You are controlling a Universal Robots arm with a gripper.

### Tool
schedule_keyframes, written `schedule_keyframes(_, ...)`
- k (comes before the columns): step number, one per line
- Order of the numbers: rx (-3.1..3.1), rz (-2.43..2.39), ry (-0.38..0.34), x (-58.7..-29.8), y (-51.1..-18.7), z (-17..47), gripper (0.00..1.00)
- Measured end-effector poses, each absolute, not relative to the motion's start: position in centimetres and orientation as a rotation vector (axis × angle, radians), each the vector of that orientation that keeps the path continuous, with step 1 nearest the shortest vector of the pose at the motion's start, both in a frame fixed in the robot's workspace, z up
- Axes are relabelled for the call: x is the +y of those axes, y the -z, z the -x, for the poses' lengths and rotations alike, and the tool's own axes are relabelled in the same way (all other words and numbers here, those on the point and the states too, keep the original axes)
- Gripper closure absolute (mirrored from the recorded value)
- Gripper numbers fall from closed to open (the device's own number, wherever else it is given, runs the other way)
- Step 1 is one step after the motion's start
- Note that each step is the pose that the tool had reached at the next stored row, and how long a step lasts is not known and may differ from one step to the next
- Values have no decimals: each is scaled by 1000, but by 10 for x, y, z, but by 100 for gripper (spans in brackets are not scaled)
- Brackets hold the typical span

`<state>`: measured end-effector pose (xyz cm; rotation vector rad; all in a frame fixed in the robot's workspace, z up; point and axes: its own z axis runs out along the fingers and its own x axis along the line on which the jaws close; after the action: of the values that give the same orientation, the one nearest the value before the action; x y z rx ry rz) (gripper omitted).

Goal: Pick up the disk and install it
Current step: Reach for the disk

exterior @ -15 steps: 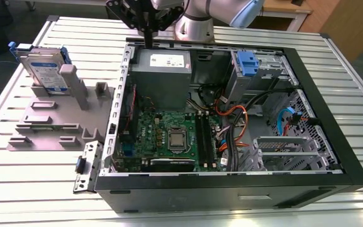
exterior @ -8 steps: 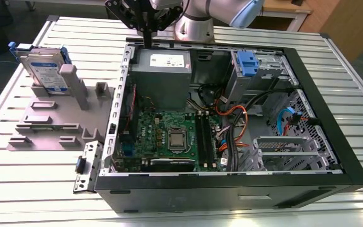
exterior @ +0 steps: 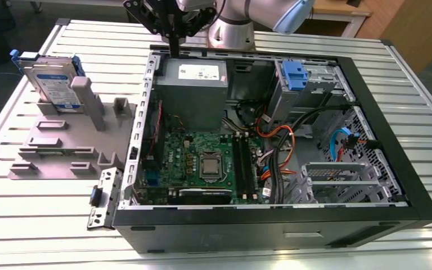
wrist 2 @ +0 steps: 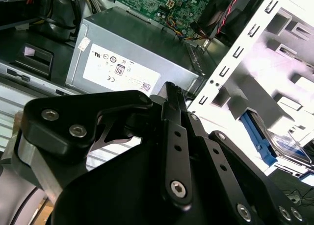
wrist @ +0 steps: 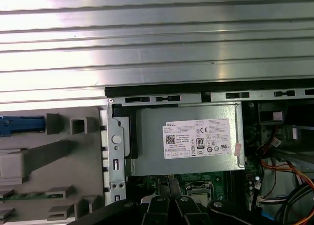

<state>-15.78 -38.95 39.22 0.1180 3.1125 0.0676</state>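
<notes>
Exterior view: gripper (exterior: pixel 175 49) clenched, empty, above PSU (exterior: pixel 192 84); disk (exterior: pixel 51 81) upright in grey fixture (exterior: pixel 58 143), well apart.
Second wrist view: disk (wrist 2: pixel 289 146) rigid, smooth metal; prob. moderately heavy, shock-sensitive.
First wrist view: blue rail (wrist: pixel 19 125) plastic; rec. grasp across flat faces.

An open computer case (exterior: pixel 261 232) lies on the slatted table (exterior: pixel 36 225), with a grey power supply (exterior: pixel 193 84) beside the green motherboard (exterior: pixel 201 163).
</notes>
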Motion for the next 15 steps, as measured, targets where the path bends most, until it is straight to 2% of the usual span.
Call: schedule_keyframes(15, 3112, -118, -68, -387, -392, 167, 89)
